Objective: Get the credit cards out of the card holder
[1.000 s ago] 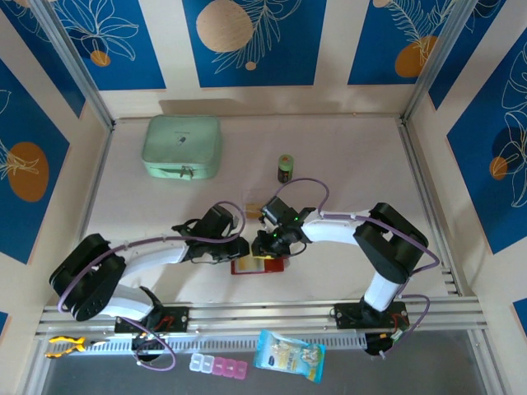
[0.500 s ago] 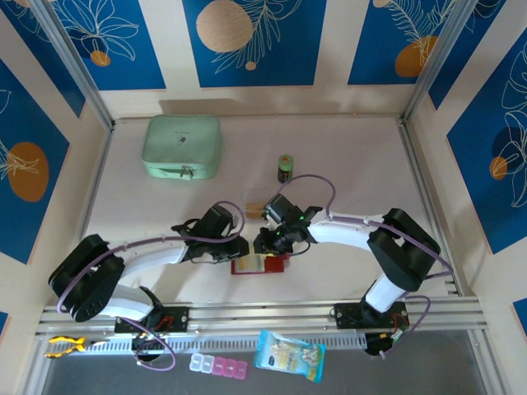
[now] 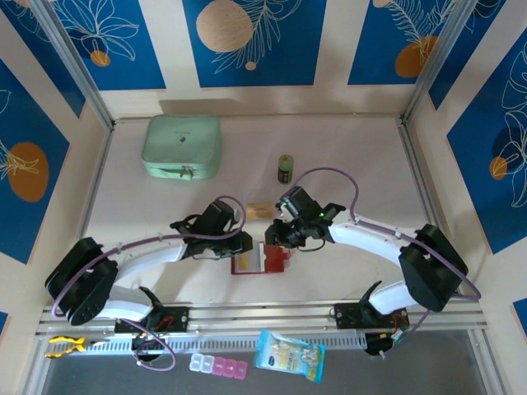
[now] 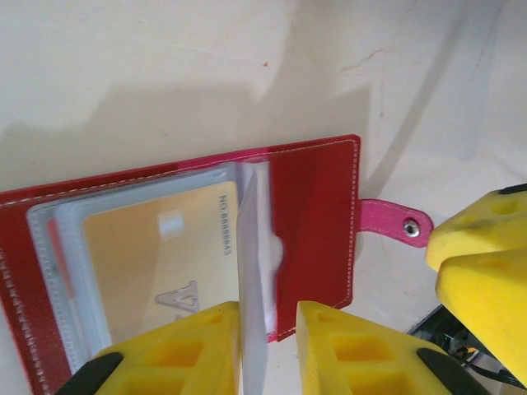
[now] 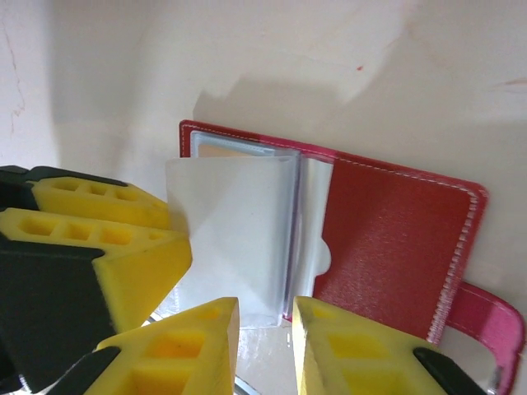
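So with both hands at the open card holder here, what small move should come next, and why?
Probably the right hand should pinch a clear sleeve and pull it a little aside. The card holder lies open, the left hand grips another sleeve edge, and the tan-orange card sits fully inside its pocket, so its edge needs exposing first.

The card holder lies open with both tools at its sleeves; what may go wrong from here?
1. The left tool pinches a thin clear sleeve, not the tan card; pulling may tear the sleeve or lift the card holder.
2. The right tool stands very near the left tool's finger; they may collide.
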Tool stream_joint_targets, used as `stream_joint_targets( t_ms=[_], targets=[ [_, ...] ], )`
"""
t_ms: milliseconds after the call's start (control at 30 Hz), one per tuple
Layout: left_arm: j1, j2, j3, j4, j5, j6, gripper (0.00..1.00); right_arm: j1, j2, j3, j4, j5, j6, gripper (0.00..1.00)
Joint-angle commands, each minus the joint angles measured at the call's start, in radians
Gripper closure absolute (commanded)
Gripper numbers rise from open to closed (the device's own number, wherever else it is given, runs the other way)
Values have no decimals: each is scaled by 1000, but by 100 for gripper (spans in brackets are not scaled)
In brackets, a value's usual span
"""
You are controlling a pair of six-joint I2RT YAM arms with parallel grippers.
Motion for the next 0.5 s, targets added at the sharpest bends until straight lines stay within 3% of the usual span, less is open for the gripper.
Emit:
stream_joint_targets(
  t_ms=[0,467],
  targets=[
    [-22,34,46,-16,-11,-10,75,-26,-50,-33,-40,-10,-22,76],
    [-97,207,195,6,-14,-13,60,-124,-202,-143,-63,-39,-43,75]
  ],
)
